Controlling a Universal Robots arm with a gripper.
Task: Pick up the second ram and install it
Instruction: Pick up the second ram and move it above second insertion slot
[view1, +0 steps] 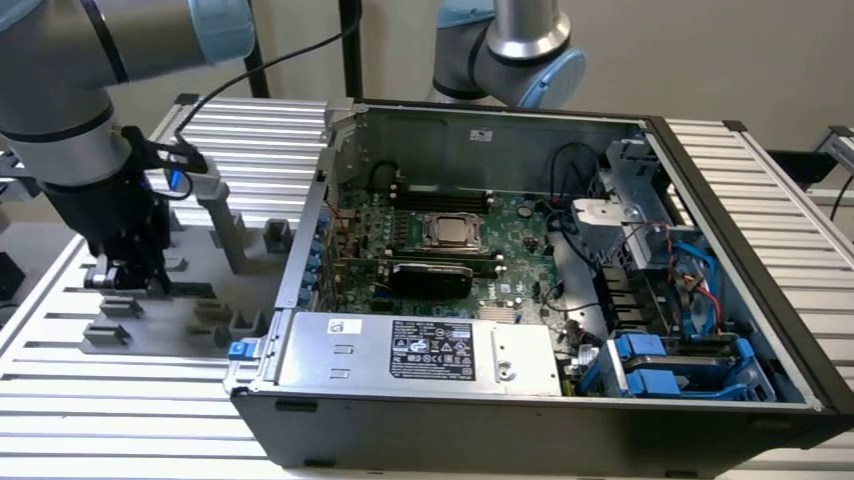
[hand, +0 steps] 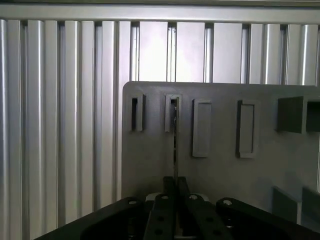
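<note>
Grey plastic is forming the holder plate (view1: 200, 268) (hand: 150, 165), which is lying flat on the ribbed aluminium table (view1: 134, 400) (hand: 60, 125). The arm (view1: 67, 140) is reaching straight down over the part of the plate farthest from the computer case (view1: 747, 250). The gripper (view1: 130, 282) (hand: 175, 183) is hanging low over the plate, close to its surface.

In the wrist view the second ram (hand: 175, 145) is showing edge-on as a thin line. It is hanging just above the plate, with one end over a narrow framed slot (hand: 173, 111) and the other end running in between the fingers (hand: 168, 190). The fingers are sitting close together, one on each side of the stick, and are looking clamped on it. Another narrow slot (hand: 135, 114) is lying just beside that one on the plate, and two raised blocks (hand: 201, 128) are standing on its other side.

The computer case is sitting open just beside the plate, on the exterior view's right of it. Inside the case, well apart from the plate, the green motherboard (view1: 521, 240) is lying flat with the silver CPU socket (view1: 451, 232) near its middle. A black-topped card (view1: 427, 272) is sitting just beside the socket, and the silver power supply (view1: 414, 350) is lying along the case's near wall
</note>
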